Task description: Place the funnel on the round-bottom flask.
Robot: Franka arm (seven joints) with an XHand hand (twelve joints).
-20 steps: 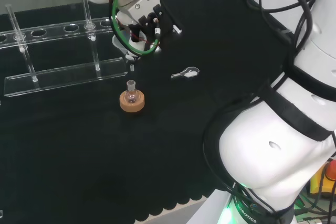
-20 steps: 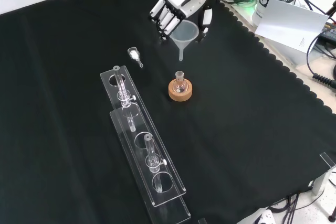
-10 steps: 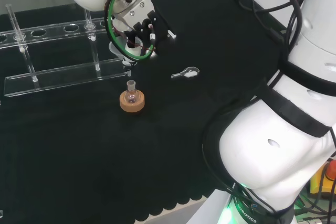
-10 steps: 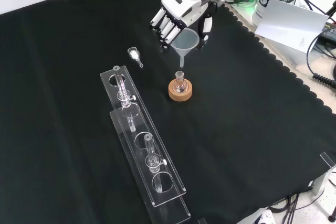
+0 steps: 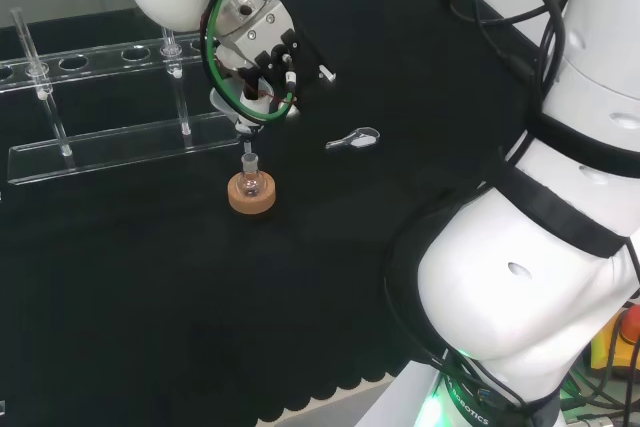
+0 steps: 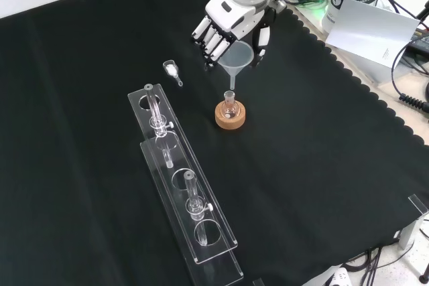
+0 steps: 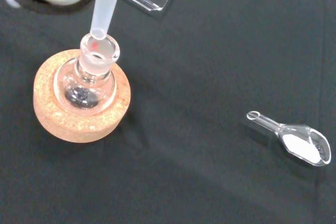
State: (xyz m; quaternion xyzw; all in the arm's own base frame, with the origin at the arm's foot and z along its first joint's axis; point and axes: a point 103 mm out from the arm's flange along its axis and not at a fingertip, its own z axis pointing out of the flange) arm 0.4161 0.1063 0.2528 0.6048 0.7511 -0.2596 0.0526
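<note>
The hand (image 6: 231, 18) pinches the funnel (image 6: 236, 56) by its rim between fingers (image 6: 213, 39) and thumb, so its stem hangs plumb over the flask (image 6: 230, 106) mouth, mid-desk.

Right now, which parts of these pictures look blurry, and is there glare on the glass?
Wrist view: the funnel stem is soft and out of focus up close, while the flask, its cork ring and the small scoop are sharp, with faint glints. Front view: evenly lit; the clear rack shows pale edge reflections on the black cloth.
</note>
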